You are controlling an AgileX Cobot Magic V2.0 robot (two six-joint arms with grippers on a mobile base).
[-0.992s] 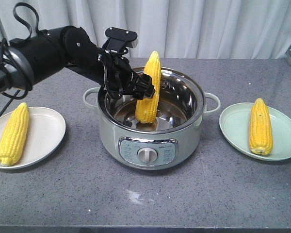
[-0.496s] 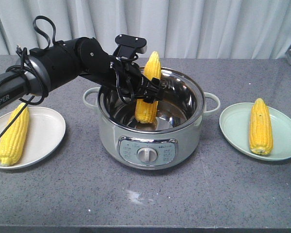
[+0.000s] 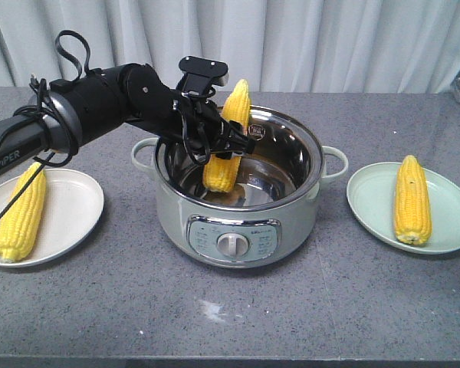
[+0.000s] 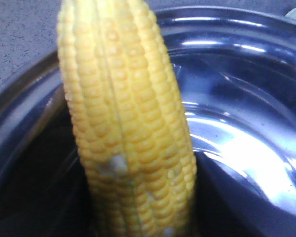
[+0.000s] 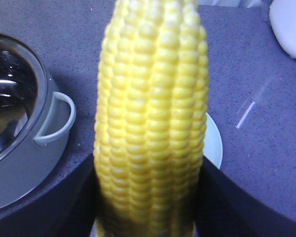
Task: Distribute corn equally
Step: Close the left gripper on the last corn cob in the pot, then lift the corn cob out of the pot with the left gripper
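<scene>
My left gripper point(image 3: 228, 144) is shut on a yellow cob of corn point(image 3: 228, 130) that stands tilted inside the steel pot point(image 3: 238, 222), tip up above the rim. The left wrist view is filled by that cob point(image 4: 128, 138), with the pot's shiny wall point(image 4: 237, 74) behind it. A second cob point(image 3: 19, 211) lies on the white left plate point(image 3: 80, 203). A third cob point(image 3: 412, 199) lies on the pale green right plate point(image 3: 452, 211). My right gripper point(image 5: 148, 197) is out of the front view; in its wrist view its dark fingers point(image 5: 227, 197) press on another cob point(image 5: 153, 98).
The pot has side handles point(image 5: 59, 118) and a front dial point(image 3: 231, 244). A plate's edge point(image 5: 213, 143) shows behind the right gripper's cob. A white rounded object point(image 5: 288, 24) sits at the far right of the grey table. Grey curtains hang behind.
The left gripper has shifted its cob slightly to the left inside the pot, and the cob leans more, its base nearer the left wall. Both plates and their cobs have not moved.
</scene>
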